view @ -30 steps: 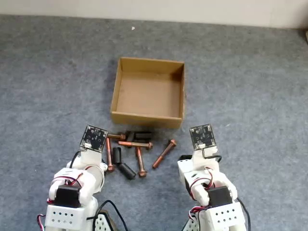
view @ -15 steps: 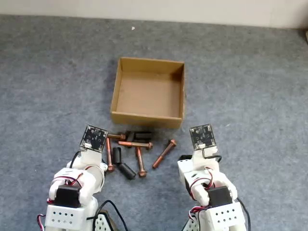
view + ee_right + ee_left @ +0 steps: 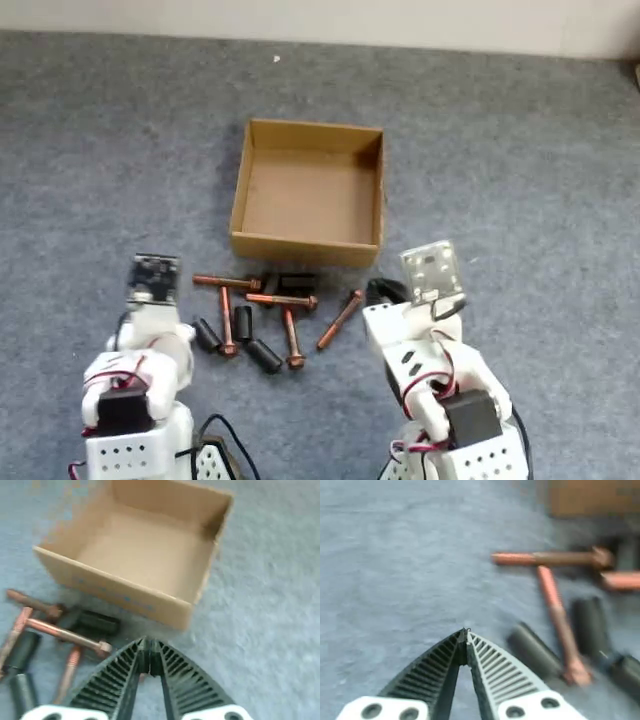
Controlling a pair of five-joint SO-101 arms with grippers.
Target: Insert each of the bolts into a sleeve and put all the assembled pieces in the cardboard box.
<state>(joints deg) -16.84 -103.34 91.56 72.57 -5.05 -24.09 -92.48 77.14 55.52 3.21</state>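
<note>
Nearest the arms' bases, the left end effector (image 3: 465, 636) hangs over bare grey worktop (image 3: 395, 555) with its fingers pressed together, holding nothing. The right end effector (image 3: 149, 647) is likewise closed and empty, near the front corner of the cardboard box (image 3: 305, 247). Between the two arms lies the loose pile of five copper bolts (image 3: 291, 337) and several black sleeves (image 3: 265, 355). None are mated yet, so the job looks to be at its very start. For a first pick the left fingers must spread before descending. The outermost sleeve (image 3: 535, 651), just beside the left end effector, seems the easiest target, since one side of it lies clear. The bolt (image 3: 559, 615) next to it sits between two sleeves and would likely drag them. The right arm could take the slanted bolt (image 3: 341, 319), which lies apart from the rest. Gripping each piece near one end would leave length free for mating. Beyond the pile, the box stands open and empty
</note>
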